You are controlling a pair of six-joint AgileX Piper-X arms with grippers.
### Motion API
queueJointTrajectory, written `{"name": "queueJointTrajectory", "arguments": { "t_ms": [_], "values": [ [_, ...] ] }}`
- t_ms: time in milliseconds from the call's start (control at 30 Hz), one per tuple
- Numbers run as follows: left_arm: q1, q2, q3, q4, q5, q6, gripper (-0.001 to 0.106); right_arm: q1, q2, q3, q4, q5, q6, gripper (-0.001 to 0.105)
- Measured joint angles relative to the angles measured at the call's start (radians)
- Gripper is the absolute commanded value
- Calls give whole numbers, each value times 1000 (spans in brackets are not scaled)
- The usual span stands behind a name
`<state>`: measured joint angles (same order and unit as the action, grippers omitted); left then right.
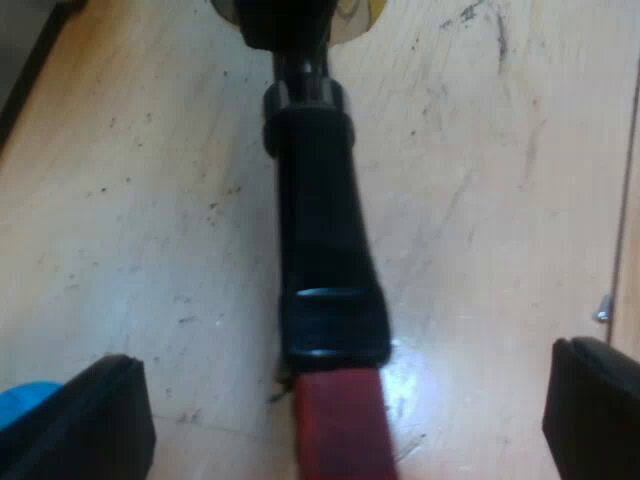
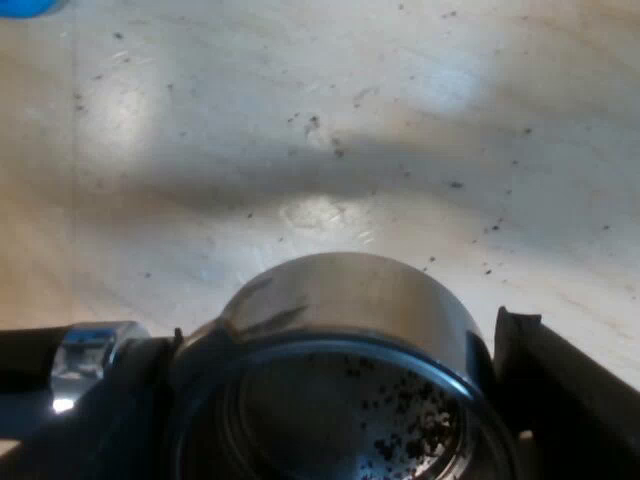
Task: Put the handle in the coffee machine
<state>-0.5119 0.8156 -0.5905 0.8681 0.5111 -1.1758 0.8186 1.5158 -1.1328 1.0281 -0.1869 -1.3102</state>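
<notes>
Pale wooden tabletop (image 1: 480,200), scuffed and speckled with dark crumbs, is running under both views. Holder (image 1: 320,250) is being held above it: glossy dark handle, a collar near the neck, red end (image 1: 340,430) pointing toward the left gripper (image 1: 350,358), whose fingers are standing wide apart on either side, not touching it. Neck is getting cut off beside a yellowish round thing (image 1: 365,12), too cropped to identify. Blue object (image 1: 25,400) is peeking past one finger, unidentifiable. Right gripper (image 2: 330,335) is pressing against both sides of the holder's metal basket (image 2: 340,300). Basket is holding only scattered grounds (image 2: 410,430).
</notes>
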Motion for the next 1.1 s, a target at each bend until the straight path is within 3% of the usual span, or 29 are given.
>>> {"name": "queueJointTrajectory", "arguments": {
  "t_ms": [433, 567, 1100],
  "values": [
    [0, 13, 56, -39, -64, 32, 81, 0, -12, -14, 11, -43, 2, 0],
    [0, 13, 56, -86, -68, 38, 81, 0, -12, -14, 11, -56, 2, 0],
    [0, 13, 86, -92, -71, 112, 79, 0, -12, -14, 11, -78, 2, 0]
  ]
}}
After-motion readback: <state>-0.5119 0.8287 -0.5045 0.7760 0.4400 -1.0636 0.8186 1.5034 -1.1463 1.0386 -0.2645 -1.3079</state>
